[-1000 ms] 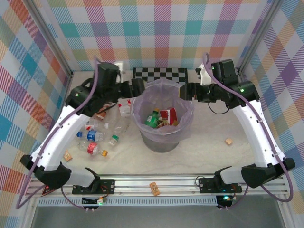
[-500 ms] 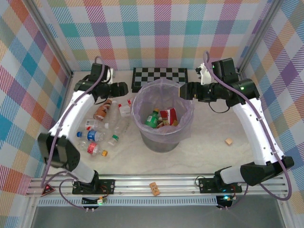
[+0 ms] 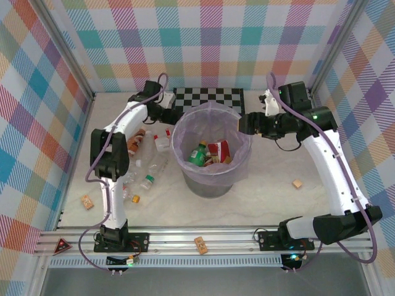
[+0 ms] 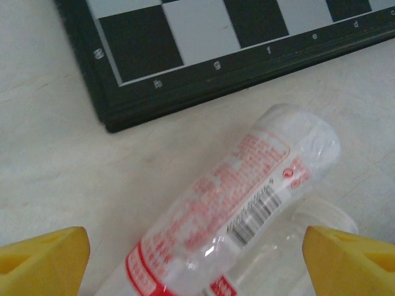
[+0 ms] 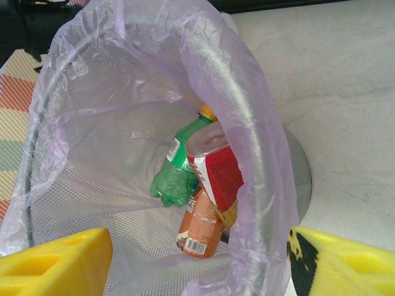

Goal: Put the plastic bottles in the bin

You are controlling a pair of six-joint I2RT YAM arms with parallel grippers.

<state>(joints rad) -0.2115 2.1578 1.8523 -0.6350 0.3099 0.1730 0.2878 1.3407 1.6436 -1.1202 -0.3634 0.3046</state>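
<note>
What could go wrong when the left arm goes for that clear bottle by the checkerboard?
1. The clear bottle lies slantwise between the open jaws of the left gripper, so closing may pinch it askew and let it slip.
2. The checkerboard edge is close and could get bumped.
3. The right gripper hangs open over the bin; a drop there risks a collision or a snagged bag.

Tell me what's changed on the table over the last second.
The left arm swung back from the bin's left rim toward the checkerboard. The left gripper now hangs open over a clear red-printed bottle lying on the table. Nothing was visibly grabbed or dropped. The right gripper, open at the bin's right rim, and the bottles inside the bin look much as before.
</note>
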